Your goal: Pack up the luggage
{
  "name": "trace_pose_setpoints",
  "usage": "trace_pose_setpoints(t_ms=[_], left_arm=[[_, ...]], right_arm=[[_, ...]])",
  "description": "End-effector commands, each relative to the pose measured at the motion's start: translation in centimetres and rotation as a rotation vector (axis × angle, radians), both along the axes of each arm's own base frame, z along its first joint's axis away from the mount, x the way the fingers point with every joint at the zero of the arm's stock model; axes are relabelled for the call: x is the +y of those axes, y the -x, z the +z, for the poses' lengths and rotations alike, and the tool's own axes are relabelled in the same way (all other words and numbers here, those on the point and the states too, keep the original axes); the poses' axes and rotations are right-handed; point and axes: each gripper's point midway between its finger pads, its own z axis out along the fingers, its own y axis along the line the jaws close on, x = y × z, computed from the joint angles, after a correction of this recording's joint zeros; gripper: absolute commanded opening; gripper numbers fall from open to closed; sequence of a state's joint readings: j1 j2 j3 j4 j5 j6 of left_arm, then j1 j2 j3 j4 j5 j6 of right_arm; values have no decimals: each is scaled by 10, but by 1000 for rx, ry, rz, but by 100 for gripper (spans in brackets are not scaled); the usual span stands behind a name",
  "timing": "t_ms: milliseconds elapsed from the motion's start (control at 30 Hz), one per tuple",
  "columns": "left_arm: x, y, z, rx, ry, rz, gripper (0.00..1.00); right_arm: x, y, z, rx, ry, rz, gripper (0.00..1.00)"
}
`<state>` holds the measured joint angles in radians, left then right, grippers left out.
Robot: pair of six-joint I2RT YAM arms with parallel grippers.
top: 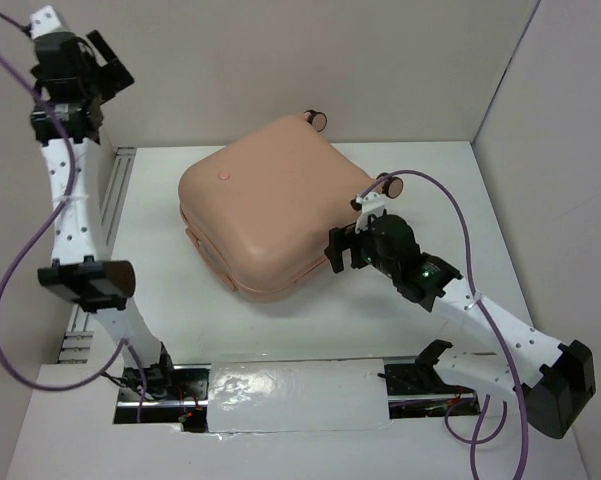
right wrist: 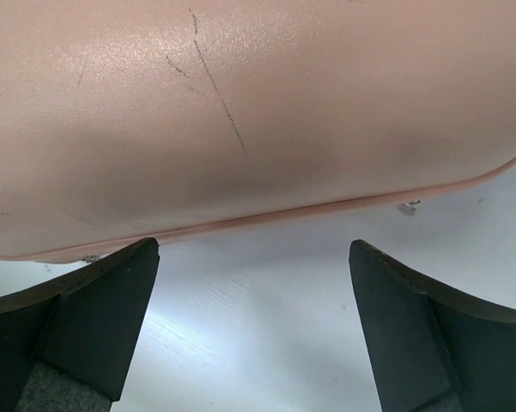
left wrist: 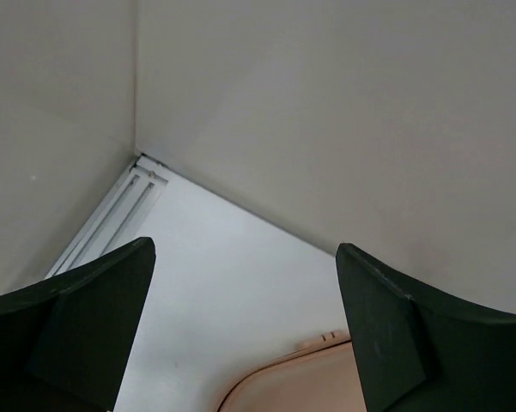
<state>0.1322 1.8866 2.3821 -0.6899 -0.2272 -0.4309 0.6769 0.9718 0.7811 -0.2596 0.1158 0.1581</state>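
Luggage (top: 265,215) on table (top: 160,300) centre; right jaws just beside its right edge; left jaws far-left, seemingly well apart.

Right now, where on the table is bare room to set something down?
Bare table: the strip between the luggage and the left rail, and the near strip before the arm bases. Crowded: the luggage's right side, where the open right gripper hovers.

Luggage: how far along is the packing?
Done: the luggage lies closed on the table, shells together, with no loose items in view beside it. In hand: nothing. The right gripper is open, low at the case's right side; the left gripper is open, raised near the back-left corner. Left: probably little, though fastening and contents cannot be seen.
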Motion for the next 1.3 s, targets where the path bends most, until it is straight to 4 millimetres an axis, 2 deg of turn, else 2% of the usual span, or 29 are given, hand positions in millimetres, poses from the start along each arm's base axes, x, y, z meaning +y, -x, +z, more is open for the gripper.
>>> trace_pose_setpoints(t_ms=[0, 33, 100, 133, 167, 200, 233, 267, 300, 400, 467, 567, 600, 633, 700, 733, 767, 833, 867, 900, 967, 1033, 1067, 1167, 1200, 1267], left_arm=[[-2, 47, -14, 99, 83, 15, 99], [-7, 73, -37, 167, 127, 11, 99], [-25, 102, -75, 244, 268, 17, 99], [-45, 134, -69, 205, 309, -2, 99], [-55, 155, -142, 347, 378, 32, 99], [-66, 169, -163, 342, 464, 70, 99], [-76, 173, -171, 287, 494, 37, 99], [-89, 194, -166, 219, 510, -7, 99], [-95, 212, -216, 296, 556, 26, 99], [-95, 250, -249, 348, 545, 87, 99], [-103, 263, -264, 400, 538, 72, 97], [-126, 272, -283, 469, 557, -6, 94], [-128, 272, -296, 489, 563, 5, 94], [-131, 269, -302, 497, 568, 3, 93], [-141, 263, -306, 498, 568, -36, 93], [-148, 251, -301, 465, 574, -68, 93], [-150, 249, -310, 494, 563, -63, 93], [-150, 242, -312, 512, 542, -39, 91], [-148, 241, -330, 580, 534, 8, 89], [-148, 238, -326, 569, 536, 5, 89], [-154, 230, -332, 572, 544, 2, 86], [-157, 222, -334, 557, 547, 2, 85], [-162, 216, -334, 542, 546, -16, 82], [-163, 214, -351, 585, 534, 16, 74], [-164, 212, -353, 588, 531, 29, 63], [-163, 212, -364, 618, 525, 53, 51]], right_arm=[[11, -5, 12, -28, -52, -3, 98], [12, -4, 9, -25, -57, -8, 98], [7, -5, 7, -31, -49, -30, 97], [4, -5, 5, -27, -38, -42, 97], [6, -2, 3, -23, -24, -29, 97], [7, -4, 6, -26, -27, -29, 97], [10, -3, 11, -35, -30, -25, 97], [10, -6, 4, -22, -13, -33, 97], [14, -6, 5, -10, -32, -44, 97], [19, -12, 1, -4, -69, -88, 97], [25, -17, -6, -9, -87, -106, 97], [32, -21, 4, -19, -120, -115, 98], [28, -25, 0, -20, -103, -141, 98], [28, -26, 4, -29, -108, -149, 98], [22, -28, 3, -33, -89, -180, 99], [19, -29, 4, -34, -82, -193, 99], [13, -31, 1, -22, -81, -221, 99], [-1, -28, -3, -7, -90, -290, 99], [-19, -25, 2, 2, -112, -336, 99], [-21, -23, -5, 12, -100, -337, 99], [-38, -17, -8, 21, -104, -372, 99], [-47, -13, -7, 24, -114, -392, 99], [-51, -8, -6, 21, -118, -392, 99], [-62, -4, -8, 36, -135, -431, 99], [-67, -3, -7, 36, -135, -441, 99], [-68, 0, -15, 56, -124, -447, 99]])
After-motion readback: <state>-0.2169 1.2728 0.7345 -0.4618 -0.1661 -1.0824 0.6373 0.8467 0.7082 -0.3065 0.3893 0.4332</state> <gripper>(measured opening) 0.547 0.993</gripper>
